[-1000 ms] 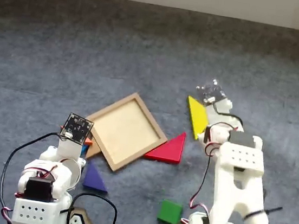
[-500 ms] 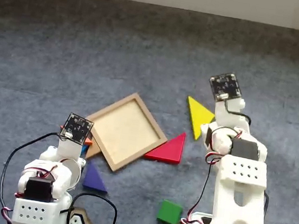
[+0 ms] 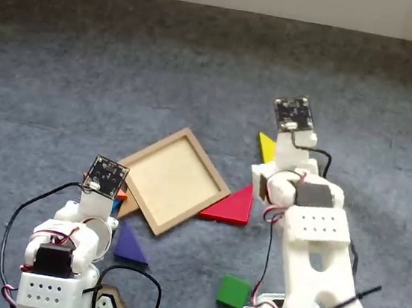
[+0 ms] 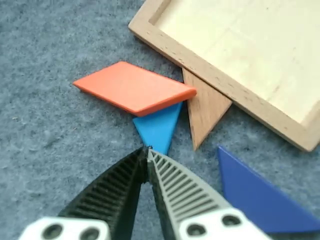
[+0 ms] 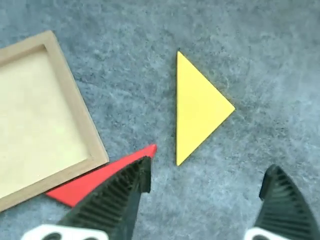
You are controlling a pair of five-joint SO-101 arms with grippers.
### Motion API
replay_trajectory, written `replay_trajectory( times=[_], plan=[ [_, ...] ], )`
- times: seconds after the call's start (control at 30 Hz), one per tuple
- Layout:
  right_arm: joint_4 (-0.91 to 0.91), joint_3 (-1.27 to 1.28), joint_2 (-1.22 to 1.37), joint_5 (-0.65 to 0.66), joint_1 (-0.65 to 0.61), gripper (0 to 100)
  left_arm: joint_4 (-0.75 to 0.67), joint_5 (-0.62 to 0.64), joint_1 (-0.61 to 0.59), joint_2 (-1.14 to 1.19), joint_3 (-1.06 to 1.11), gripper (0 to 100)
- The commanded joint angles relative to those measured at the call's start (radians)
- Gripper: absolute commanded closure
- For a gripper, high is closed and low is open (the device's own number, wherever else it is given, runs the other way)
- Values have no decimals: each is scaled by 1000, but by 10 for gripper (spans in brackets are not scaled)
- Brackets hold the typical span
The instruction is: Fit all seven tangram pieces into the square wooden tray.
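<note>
The grey table (image 3: 90,57) carries it all, and the square wooden tray (image 3: 175,180) lies on it with nothing inside, so all seven pieces are left to place, I'd say.

The right tool (image 5: 207,167) hangs with its jaws spread wide over the yellow triangle (image 5: 197,107), one of the two big pieces. That looks to me like the approach to a pick. To do it well, drop low and square, straddle the triangle across a narrow stretch, and close gently (a thin flat piece on a soft surface gives little to bite and skids easily).

The triangle lies ahead of the tips. Its nearest corner falls between the jaws, closer to the tray-side one. The red triangle (image 5: 100,177) lies against the tray's rim, its point just at that same fingertip.

The left tool (image 4: 146,155) is pinched shut on nothing. The dark blue triangle (image 4: 255,192) sits beside it. The orange parallelogram (image 4: 132,87) and the plain wooden triangle (image 4: 205,107) lie ahead, nearer the tray. The green square (image 3: 234,291) is well behind the right tool. The small light-blue triangle (image 4: 159,127) points at the left tool's tips, just ahead of them.
</note>
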Motion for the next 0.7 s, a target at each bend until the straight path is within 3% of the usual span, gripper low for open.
replay_trajectory(
  times=[0.0, 0.37, 0.67],
  plan=[
    [7, -159, 185, -9, -12, 660, 5, -8, -8, -31, 21, 993],
    [7, -441, 613, -8, -18, 659, 5, -8, -8, -31, 21, 993],
    [7, -587, 816, -6, -15, 659, 5, -8, -8, -31, 21, 993]
  ],
)
